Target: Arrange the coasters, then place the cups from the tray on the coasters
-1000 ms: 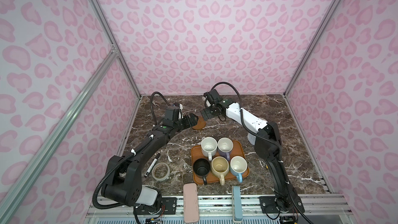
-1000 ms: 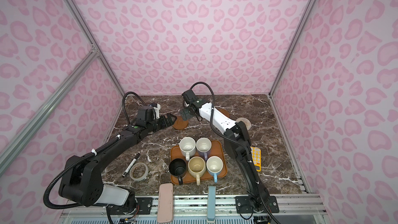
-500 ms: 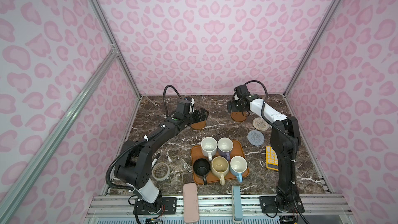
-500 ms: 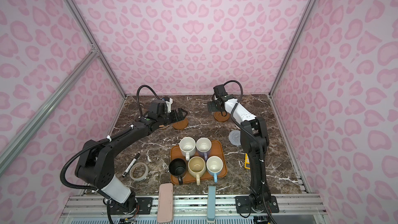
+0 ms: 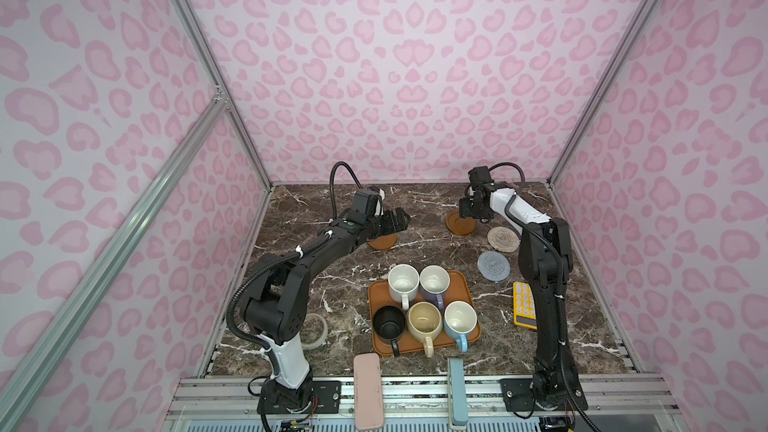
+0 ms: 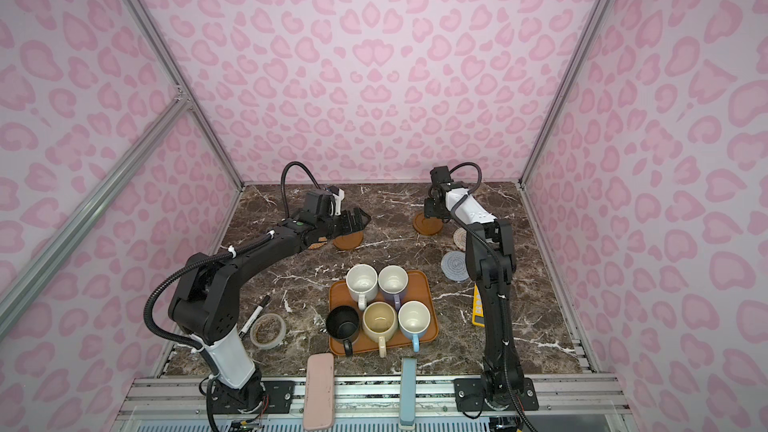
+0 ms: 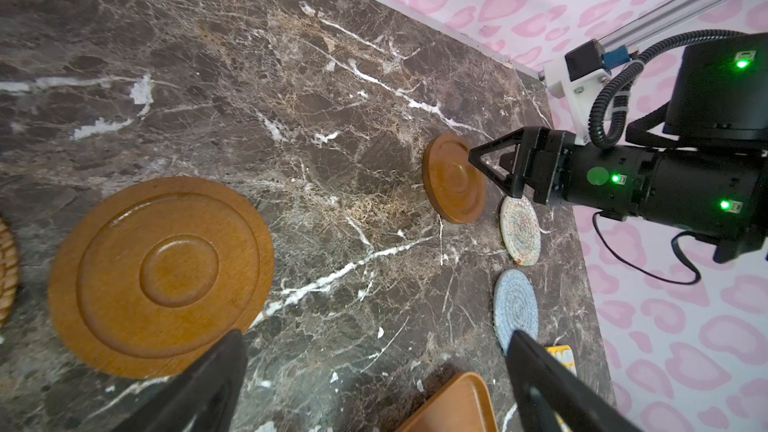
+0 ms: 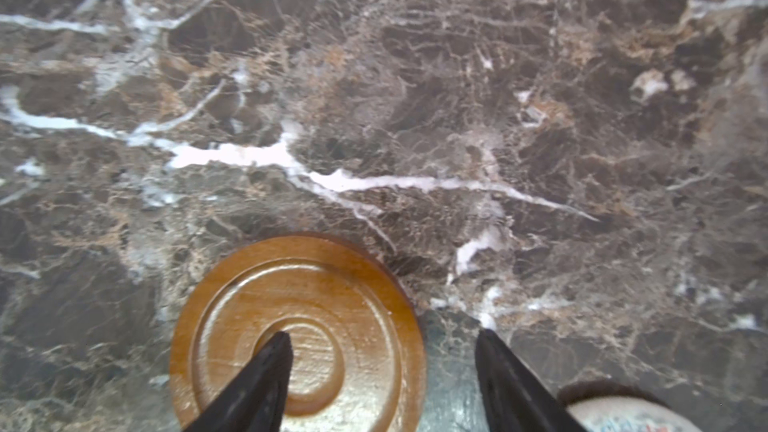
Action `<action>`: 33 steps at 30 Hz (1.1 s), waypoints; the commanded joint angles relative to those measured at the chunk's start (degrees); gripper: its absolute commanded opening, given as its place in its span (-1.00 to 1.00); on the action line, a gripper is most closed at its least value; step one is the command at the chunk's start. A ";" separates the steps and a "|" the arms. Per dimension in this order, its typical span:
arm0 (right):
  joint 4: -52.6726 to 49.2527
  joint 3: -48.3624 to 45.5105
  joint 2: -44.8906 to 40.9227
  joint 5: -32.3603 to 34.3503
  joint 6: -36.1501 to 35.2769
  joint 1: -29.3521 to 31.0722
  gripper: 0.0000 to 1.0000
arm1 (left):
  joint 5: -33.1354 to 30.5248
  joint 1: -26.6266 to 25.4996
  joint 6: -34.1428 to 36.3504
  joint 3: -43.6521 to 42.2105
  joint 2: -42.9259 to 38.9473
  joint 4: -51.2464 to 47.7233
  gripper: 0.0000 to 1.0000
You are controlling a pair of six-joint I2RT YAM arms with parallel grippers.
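Left tool [image 5: 397, 220]: I find the jaws wide apart and holding nothing. It hovers above the first wooden coaster [image 5: 380, 241], which lies flat on the surface [image 5: 299, 209] left of frame centre in both top views. The rattan coaster [image 6: 318, 243] shows partly under that arm, just beside the wooden one.

Right tool [image 5: 466, 211]: jaws parted, nothing gripped. In the right wrist view one fingertip [image 8: 280, 347] sits over the centre of the second wooden coaster [image 8: 332, 284], and the other is beyond its rim over bare surface. I cannot tell whether they touch. This coaster lies flat, upper right of centre in both top views.

The beige-pink woven coaster [image 5: 503, 238] and the grey-blue woven coaster [image 5: 493, 266] lie lower right of it, apart from each other.

The tray [image 5: 459, 288] sits lower centre and carries all five cups: white cup [image 5: 403, 282], lavender cup [image 5: 434, 280], black cup [image 5: 388, 324], cream cup [image 5: 424, 322], blue cup [image 5: 460, 317].
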 commanded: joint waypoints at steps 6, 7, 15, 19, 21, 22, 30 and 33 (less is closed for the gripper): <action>-3.46 2.22 3.01 -2.16 -0.45 -0.04 0.29 | 0.80 0.00 0.20 1.23 0.78 0.31 0.98; -3.73 2.24 3.09 -2.17 -0.37 -0.04 0.27 | 0.80 -0.01 0.13 1.02 0.65 0.35 0.98; -4.46 0.12 2.54 -3.39 -0.62 0.15 0.12 | 0.60 -0.01 0.02 -0.51 -0.49 0.50 0.98; -4.37 -2.53 1.30 -3.36 -1.04 1.07 0.08 | -0.09 0.02 0.37 -0.92 -1.39 -0.08 0.98; -3.96 -3.78 0.65 -3.35 -1.37 1.58 0.06 | -0.43 0.03 0.55 -1.27 -2.01 -0.27 0.98; -3.76 -4.42 0.28 -3.40 -1.41 1.88 0.05 | -0.57 0.03 0.64 -1.47 -2.35 -0.29 0.98; -4.46 -7.61 -1.18 -2.00 -2.73 7.03 0.01 | -1.60 0.22 0.34 -4.21 -4.70 -0.36 0.98; -4.96 -8.04 -1.78 -1.13 -2.99 9.73 0.01 | -1.94 0.58 0.29 -5.41 -5.96 -0.52 0.98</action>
